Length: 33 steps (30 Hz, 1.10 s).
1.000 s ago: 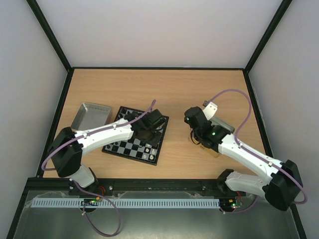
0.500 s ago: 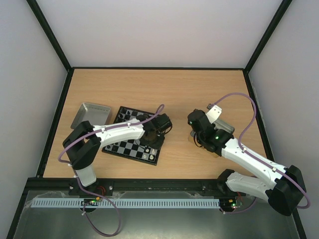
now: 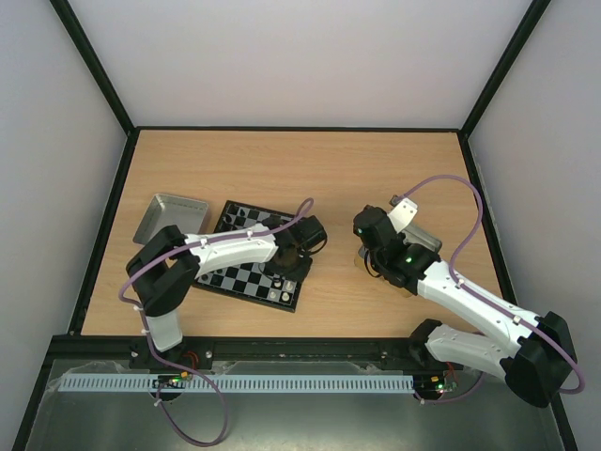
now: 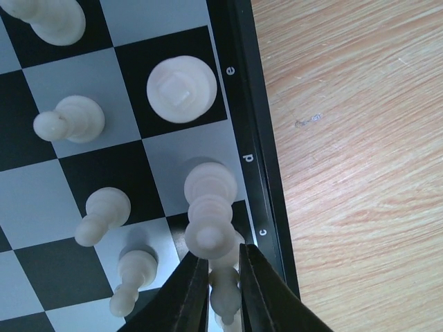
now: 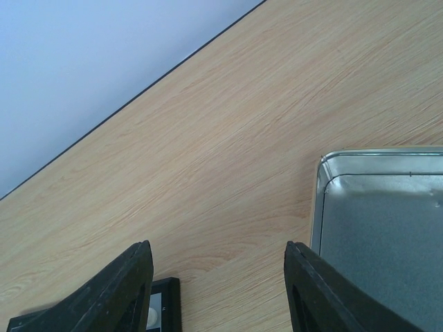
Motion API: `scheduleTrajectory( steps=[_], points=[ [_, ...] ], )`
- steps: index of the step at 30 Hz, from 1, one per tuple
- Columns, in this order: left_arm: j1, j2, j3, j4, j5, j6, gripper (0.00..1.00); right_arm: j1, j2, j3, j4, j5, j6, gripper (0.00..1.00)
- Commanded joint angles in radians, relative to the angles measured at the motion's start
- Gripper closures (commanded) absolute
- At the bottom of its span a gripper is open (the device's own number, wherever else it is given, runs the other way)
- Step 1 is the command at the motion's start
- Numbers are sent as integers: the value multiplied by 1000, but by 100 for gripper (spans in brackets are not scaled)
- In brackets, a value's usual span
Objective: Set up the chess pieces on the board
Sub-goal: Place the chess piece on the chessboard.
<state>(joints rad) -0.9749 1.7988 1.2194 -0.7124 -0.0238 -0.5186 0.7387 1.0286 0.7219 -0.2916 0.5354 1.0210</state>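
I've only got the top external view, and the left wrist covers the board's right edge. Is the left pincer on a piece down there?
Observer: Yes. The left wrist view shows the left pincer closed about a cream piece on the edge row of the board, beside the letter c.
Operator: Anything standing next to it?
Observer: A second cream piece stands upright on the light square marked d.
Operator: And the right pincer?
Observer: The right wrist view shows the right pincer wide open, nothing between its fingers, over the table beside a silver tin.
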Motion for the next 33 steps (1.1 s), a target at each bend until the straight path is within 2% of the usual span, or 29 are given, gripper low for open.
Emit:
scheduleTrajectory(
  steps=[1, 6, 17, 25, 28, 33],
  points=[
    [-4, 19, 13, 3, -24, 6, 84, -4, 3, -13, 15, 30, 10, 49],
    [-4, 25, 9, 5, -24, 5, 81, -4, 5, -11, 14, 24, 10, 49],
    [-4, -64, 27, -29, 3, 12, 55, -4, -11, -6, 14, 15, 8, 48],
    [2, -194, 33, -55, -32, 10, 46, -4, -14, 11, 3, -25, -4, 46],
    [33, -281, 19, -23, -56, 11, 41, -4, -5, 22, 4, -55, -10, 45],
    [181, -457, -52, 91, -82, 30, 37, -4, 33, 52, 9, -118, -31, 45]
  ],
)
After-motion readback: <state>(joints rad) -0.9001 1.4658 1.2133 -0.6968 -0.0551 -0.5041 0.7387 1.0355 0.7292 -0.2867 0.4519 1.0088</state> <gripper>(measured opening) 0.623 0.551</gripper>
